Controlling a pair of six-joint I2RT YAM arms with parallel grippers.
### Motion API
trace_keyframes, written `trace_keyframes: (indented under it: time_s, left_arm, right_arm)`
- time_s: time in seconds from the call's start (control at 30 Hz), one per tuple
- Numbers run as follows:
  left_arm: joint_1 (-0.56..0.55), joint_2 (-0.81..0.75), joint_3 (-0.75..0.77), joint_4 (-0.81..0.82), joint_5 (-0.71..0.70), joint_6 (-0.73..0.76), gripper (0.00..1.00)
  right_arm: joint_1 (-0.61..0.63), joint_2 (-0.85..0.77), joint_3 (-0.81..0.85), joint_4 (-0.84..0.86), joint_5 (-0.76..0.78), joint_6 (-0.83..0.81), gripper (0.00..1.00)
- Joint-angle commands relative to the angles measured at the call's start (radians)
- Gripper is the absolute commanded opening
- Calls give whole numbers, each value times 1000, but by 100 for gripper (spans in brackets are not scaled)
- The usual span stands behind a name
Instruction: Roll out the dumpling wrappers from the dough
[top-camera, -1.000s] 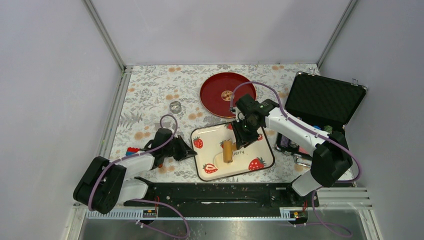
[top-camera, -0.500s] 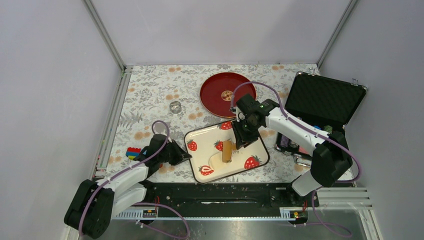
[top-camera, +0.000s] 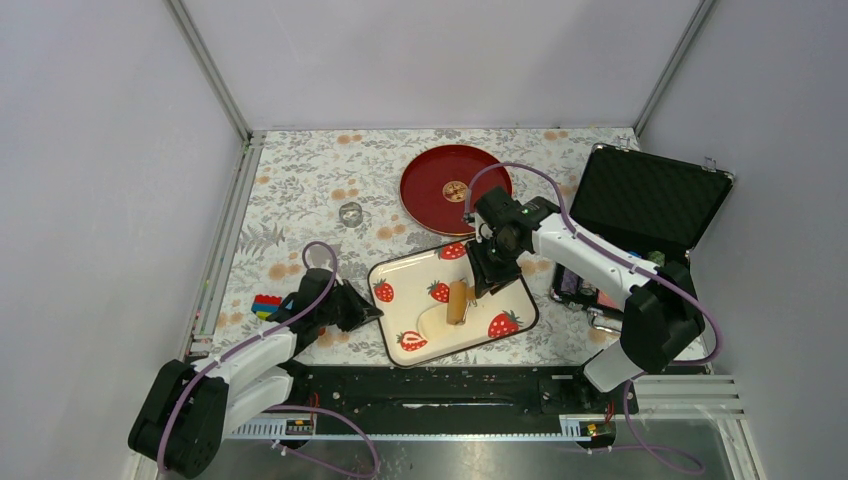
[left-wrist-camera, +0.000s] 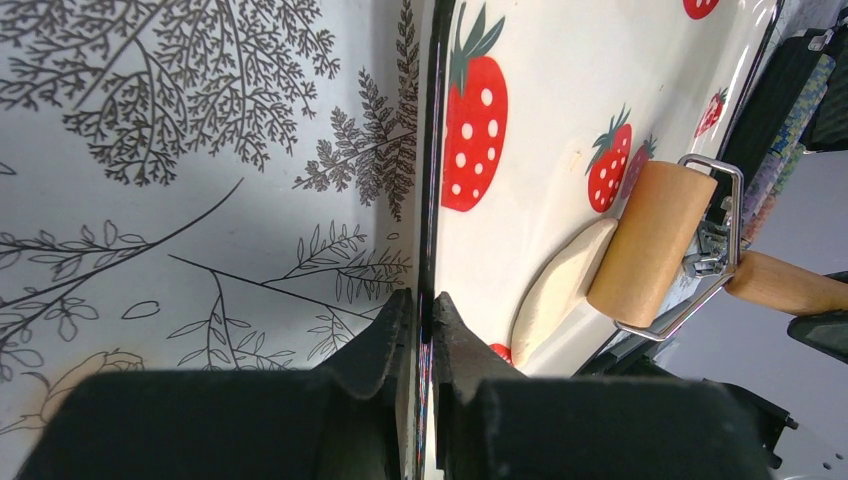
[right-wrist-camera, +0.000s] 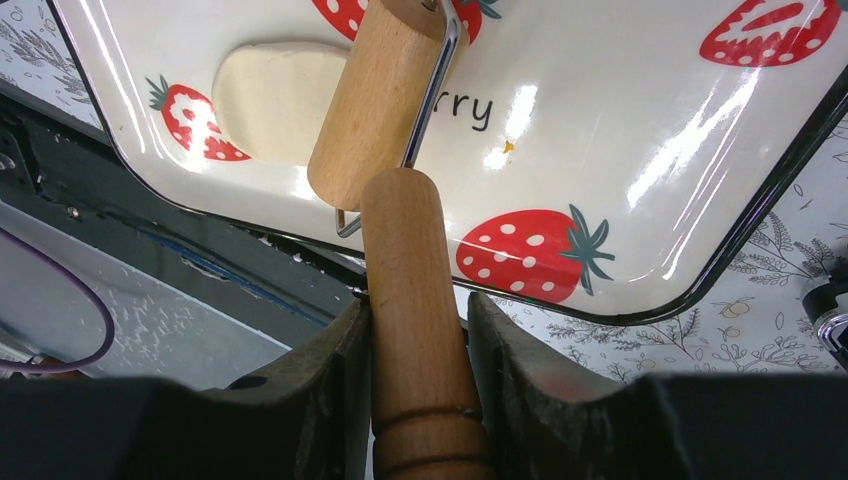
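Right wrist view: the right gripper (right-wrist-camera: 420, 335) has its fingers part-way closed on the wooden handle (right-wrist-camera: 412, 250) of the roller (right-wrist-camera: 385, 95), one on each side. The roller's barrel rests on the strawberry tray (right-wrist-camera: 620, 150), just ahead of the fingers. The dough (right-wrist-camera: 275, 100) is a smooth, thick oval pad on the tray. It lies against the barrel's left side, with its edge apparently tucked just under the wood.

From the top view, the barrel's long axis runs roughly near to far across the tray. The dough sits to its left, toward the left arm. The coming stroke therefore probably needs to go sideways to the left, across the barrel's axis, to carry the wood over the pad.

The left gripper (left-wrist-camera: 424, 310) is pinched shut on the tray's dark rim at its left edge, which looks like bracing against that push. The right arm is the one nearer the dough.
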Motion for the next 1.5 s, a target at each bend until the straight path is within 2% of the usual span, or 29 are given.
trace_keyframes:
  time_s: [0.0,0.5,0.97,1.23,1.47]
  left_arm:
    - [37,-17,16,55,-104,-3,0]
    - [42,4,24,59,-88,6,0]
    - [42,40,37,70,-65,19,0]
    - [42,49,40,72,-60,22,0]
    - [42,50,40,72,-58,23,0]
  right_arm:
    - [-18,75,-92,-218,386,-60,0]
    - [-18,37,4,-256,334,-57,0]
    - [-8,5,308,-263,156,-67,0]
    - [107,113,475,-272,135,-41,0]
    - [265,217,532,-239,135,18,0]
